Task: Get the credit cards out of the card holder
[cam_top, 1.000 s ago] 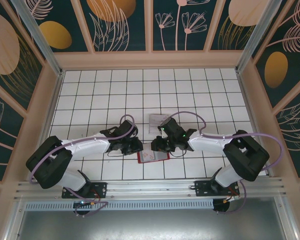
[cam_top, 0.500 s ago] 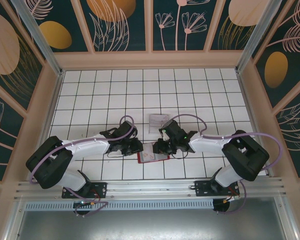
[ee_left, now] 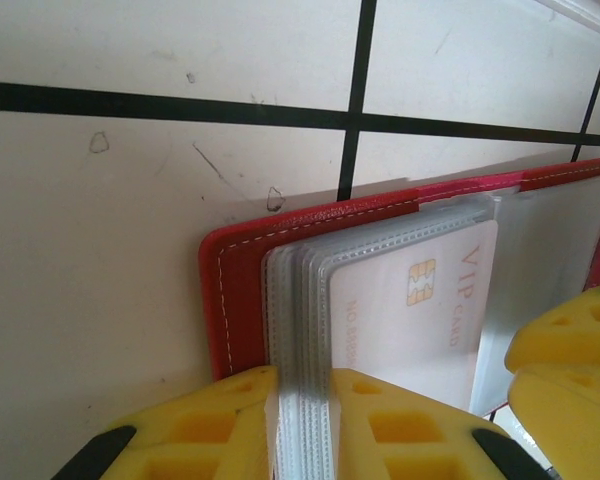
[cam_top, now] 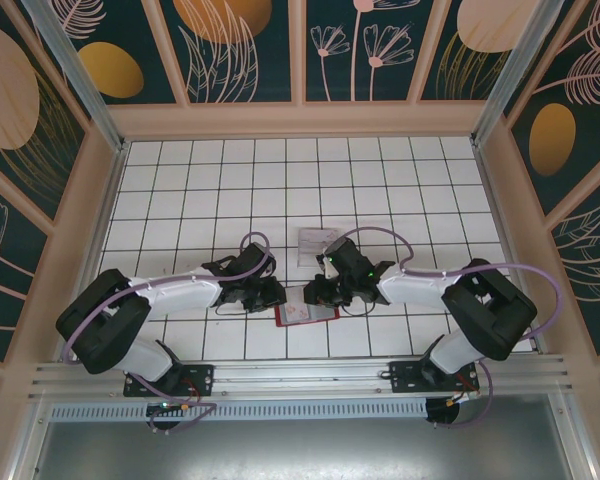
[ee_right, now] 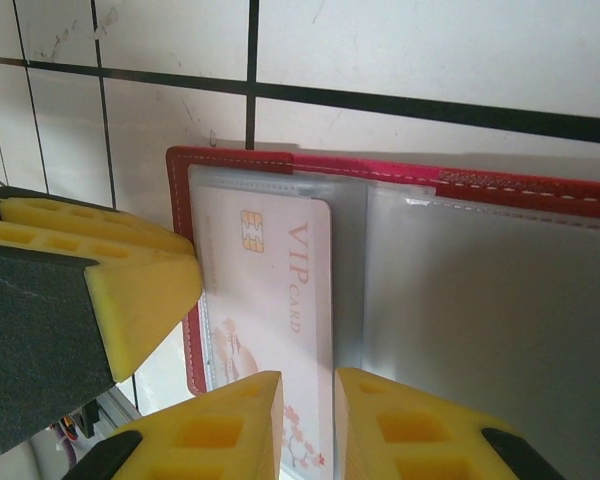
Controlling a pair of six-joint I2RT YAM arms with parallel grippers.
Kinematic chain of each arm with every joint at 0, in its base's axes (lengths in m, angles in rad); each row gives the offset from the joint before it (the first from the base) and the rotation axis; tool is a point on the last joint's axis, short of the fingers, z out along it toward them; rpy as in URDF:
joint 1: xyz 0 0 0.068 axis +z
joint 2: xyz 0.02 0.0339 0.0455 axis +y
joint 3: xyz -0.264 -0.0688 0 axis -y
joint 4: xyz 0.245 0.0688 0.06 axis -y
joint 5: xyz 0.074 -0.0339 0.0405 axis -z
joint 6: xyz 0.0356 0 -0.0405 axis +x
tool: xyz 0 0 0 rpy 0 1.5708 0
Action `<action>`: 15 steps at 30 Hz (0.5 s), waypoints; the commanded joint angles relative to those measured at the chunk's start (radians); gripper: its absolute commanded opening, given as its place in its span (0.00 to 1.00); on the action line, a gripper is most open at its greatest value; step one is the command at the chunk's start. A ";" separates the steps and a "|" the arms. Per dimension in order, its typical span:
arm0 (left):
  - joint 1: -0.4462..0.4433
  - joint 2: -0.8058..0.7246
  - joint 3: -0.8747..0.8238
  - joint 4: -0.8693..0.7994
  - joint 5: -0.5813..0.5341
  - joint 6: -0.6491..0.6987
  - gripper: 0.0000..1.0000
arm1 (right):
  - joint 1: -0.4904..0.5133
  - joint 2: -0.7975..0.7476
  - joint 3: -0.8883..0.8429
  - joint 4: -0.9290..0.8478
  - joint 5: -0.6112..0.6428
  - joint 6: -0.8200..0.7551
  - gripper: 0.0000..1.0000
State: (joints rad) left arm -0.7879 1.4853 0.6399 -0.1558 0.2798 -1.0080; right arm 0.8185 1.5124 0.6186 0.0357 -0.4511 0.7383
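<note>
Left gripper (ee_left: 302,385): jaws part open over the edges of a stack of clear sleeves (ee_left: 298,330). The sleeve edges stand up in the slot between its two yellow fingers.
Right gripper (ee_right: 308,400): yellow fingers set close together with a narrow gap. The lower end of the VIP card (ee_right: 280,300) runs into that gap. Whether the fingers actually pinch it cannot be told.
Card holder (ee_left: 235,310): red, lying open and flat on the table (cam_top: 210,190), directly under and ahead of both grippers. Its stitched corner sits just ahead of the left gripper's fingertips, seen from the left wrist.
VIP card: pale, with a gold chip and pink lettering, inside the top sleeve. It lies just right of the left gripper's fingers. In the right wrist view it stretches ahead from the right gripper's finger gap toward the holder's far red edge.
Clear page (ee_right: 480,330): spread flat over the holder's other half, ahead of and right of the right gripper's right finger.
Grippers to each other: tips close, facing one another across the holder in the top view. The left gripper's yellow finger shows just left of the card in the right wrist view.
Pale rectangular object (cam_top: 317,240): on the table beyond the right gripper, away from the arm bases and apart from the holder. Too small to identify.
</note>
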 commanded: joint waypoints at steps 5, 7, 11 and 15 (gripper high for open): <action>-0.004 0.027 -0.027 0.012 0.003 0.002 0.21 | -0.013 0.044 -0.020 0.053 -0.028 -0.009 0.20; -0.004 0.031 -0.029 0.013 0.004 0.002 0.21 | -0.016 0.048 -0.026 0.062 -0.033 -0.008 0.19; -0.005 0.038 -0.034 0.012 0.002 0.002 0.20 | -0.022 0.053 -0.045 0.085 -0.044 -0.001 0.18; -0.005 0.049 -0.032 0.012 0.001 0.005 0.19 | -0.026 0.052 -0.066 0.117 -0.065 0.008 0.17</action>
State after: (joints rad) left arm -0.7876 1.4998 0.6300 -0.1177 0.2863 -1.0077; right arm 0.8005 1.5536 0.5766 0.1158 -0.4896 0.7403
